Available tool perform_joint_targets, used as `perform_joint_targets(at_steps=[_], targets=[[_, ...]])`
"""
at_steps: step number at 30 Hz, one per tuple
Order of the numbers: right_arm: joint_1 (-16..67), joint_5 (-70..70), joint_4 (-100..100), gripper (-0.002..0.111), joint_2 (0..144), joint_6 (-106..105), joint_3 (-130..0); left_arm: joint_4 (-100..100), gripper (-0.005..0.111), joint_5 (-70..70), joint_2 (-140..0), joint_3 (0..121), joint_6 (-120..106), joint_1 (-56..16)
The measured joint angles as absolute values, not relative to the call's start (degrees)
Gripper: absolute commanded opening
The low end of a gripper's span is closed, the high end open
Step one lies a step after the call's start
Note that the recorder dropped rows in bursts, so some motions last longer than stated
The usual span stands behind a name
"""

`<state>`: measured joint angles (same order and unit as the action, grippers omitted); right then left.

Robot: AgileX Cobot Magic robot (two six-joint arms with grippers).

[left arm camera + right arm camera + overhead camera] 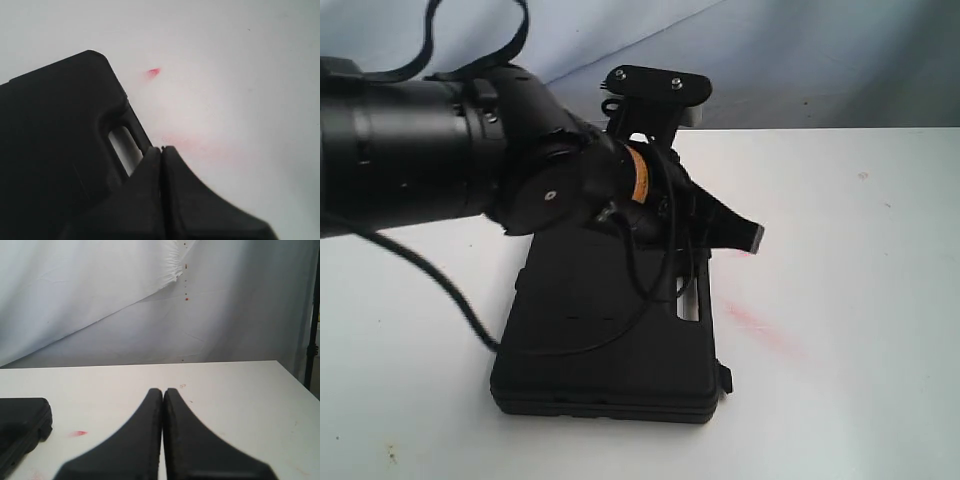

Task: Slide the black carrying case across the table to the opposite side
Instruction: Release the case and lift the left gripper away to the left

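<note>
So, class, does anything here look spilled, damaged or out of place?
Only the red smudges on the white table, just beside the black case, stand out: they look like stains. The case itself lies flat, closed and seemingly undamaged.

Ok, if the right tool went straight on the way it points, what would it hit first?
Nothing close: the shut right tool points over bare table toward the white backdrop; the black case lies off to one side. Its height is unclear, so it might graze the table first.
</note>
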<state>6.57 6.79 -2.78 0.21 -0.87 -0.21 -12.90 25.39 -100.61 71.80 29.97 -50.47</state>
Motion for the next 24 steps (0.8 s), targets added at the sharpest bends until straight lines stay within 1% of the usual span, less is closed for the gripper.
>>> perform_joint_targets(at_steps=[3, 11, 15, 18, 24], targets=[[6.57, 6.79, -2.78, 0.000, 0.21, -0.87, -0.21, -15.91, 0.000, 22.14, -95.66, 65.31, 32.41, -50.47], [6.57, 6.79, -2.78, 0.000, 0.21, -0.87, -0.21, -17.07, 0.000, 19.54, -85.10, 56.95, 33.92, -50.15], [6.57, 6.79, -2.78, 0.000, 0.21, -0.87, -0.21, -14.20, 0.000, 16.60, -78.35, 50.01, 32.80, -45.30], [6.57, 6.79, -2.78, 0.000, 0.21, -0.87, -0.21, -9.67, 0.000, 14.55, -71.68, 43.39, 26.81, -40.36], [6.57, 6.79, -2.78, 0.000, 0.21, -0.87, -0.21, -5.08, 0.000, 11.30, -61.46, 34.34, 20.38, -33.73]])
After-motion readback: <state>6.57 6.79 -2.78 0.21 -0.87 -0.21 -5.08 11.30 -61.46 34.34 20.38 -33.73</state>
